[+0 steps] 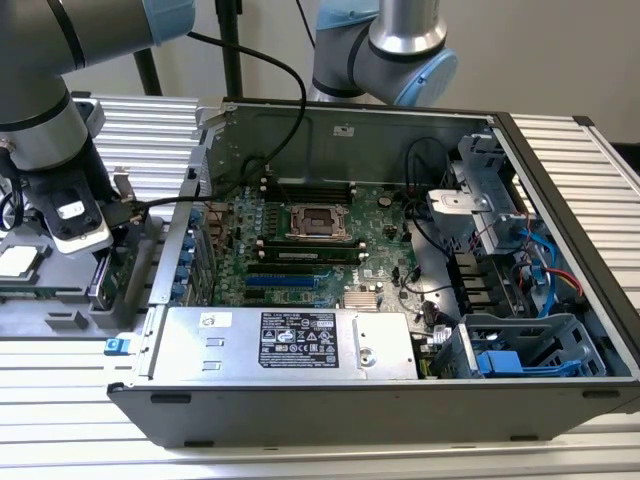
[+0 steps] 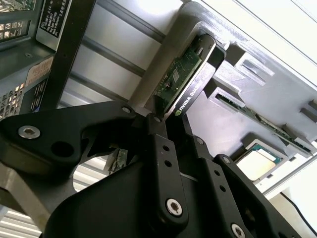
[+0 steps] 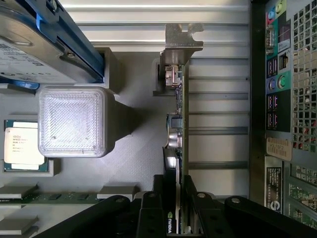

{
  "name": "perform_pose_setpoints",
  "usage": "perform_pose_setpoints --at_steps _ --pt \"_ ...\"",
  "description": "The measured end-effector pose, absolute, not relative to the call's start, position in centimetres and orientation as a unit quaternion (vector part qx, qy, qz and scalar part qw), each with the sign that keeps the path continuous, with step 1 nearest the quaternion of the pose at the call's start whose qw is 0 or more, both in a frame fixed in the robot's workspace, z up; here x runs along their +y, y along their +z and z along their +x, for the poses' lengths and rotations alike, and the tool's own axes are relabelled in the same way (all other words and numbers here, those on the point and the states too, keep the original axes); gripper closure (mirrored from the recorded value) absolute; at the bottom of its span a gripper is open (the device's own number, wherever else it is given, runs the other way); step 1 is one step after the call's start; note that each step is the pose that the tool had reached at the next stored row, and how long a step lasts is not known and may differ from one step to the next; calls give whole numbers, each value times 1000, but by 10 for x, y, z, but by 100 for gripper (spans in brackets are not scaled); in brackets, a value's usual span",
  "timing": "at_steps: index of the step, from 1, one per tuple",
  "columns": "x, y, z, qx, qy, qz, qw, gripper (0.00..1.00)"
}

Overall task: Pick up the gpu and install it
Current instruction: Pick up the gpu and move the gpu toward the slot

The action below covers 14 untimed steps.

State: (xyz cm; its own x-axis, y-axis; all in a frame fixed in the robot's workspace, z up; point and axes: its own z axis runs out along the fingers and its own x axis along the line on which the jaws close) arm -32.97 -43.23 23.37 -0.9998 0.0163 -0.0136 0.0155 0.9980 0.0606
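Green gpu stands on edge in the grey holder beside the computer case; the gripper fingers pinch its end. Pick-up step in hand: freeing it calls for a straight, untilted pull.

Wall: plain off-white, bare, across the back of the scene | Furniture: silver-grey aluminium table, its top made of long parallel ribbed slats | Back edge: two thin black poles rise against the wall, one upright, one slanted | Light: bright and even, pale glare on the slat ridges, soft shadows
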Motion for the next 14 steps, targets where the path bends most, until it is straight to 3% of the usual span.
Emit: perform_pose_setpoints --at_steps 14 --pt "-432 233 -330 999 30 8 7 100"
